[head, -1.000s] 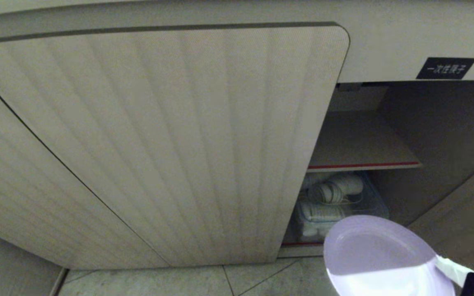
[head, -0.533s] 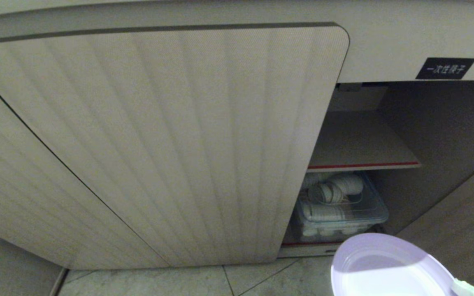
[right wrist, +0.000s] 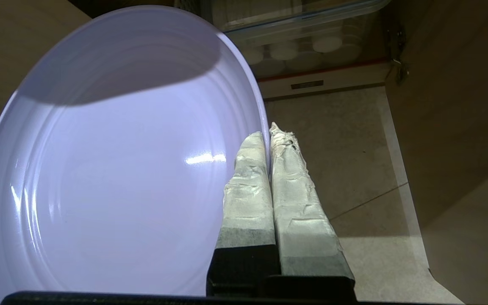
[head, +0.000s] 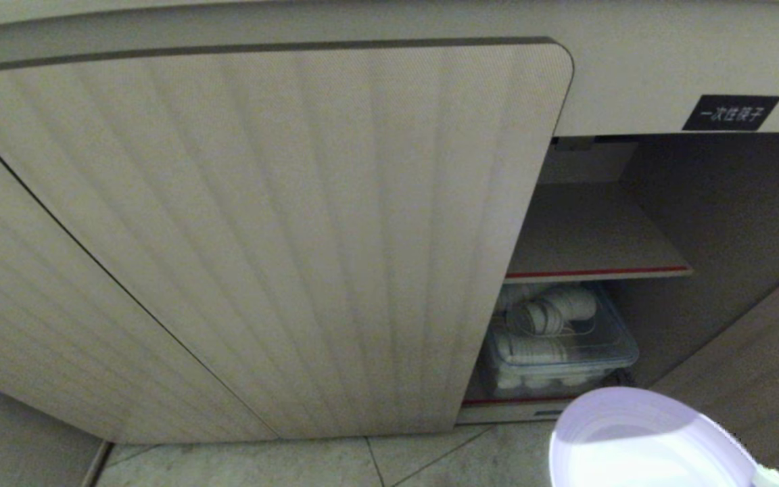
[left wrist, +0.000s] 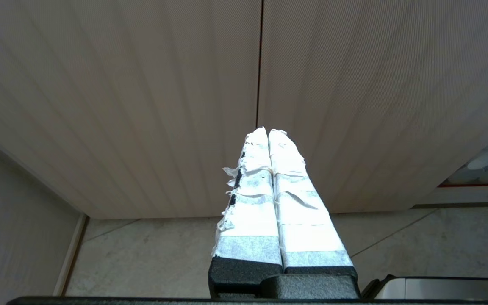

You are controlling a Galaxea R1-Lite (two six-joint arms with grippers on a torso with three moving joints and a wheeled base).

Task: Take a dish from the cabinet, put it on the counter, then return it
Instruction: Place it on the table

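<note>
The right gripper (right wrist: 268, 134) reaches out low in front of the cabinet (head: 295, 237), and its two taped fingers (right wrist: 248, 186) are pinched tight on the rim of the dish (right wrist: 112, 169); the purple dish sits out over the floor (head: 430, 463), near the open side of the cabinet, with its hollow face turned up toward the head camera — in the head view it shows only at the bottom right corner; the left gripper (left wrist: 268, 130) hangs still in front of the ribbed doors, its fingers pressed together with nothing between them; inside the cabinet, the red-edged shelf (head: 596, 270) looks bare, and under it sits a clear box (head: 558, 345) — it holds white round things, too small to name
</note>
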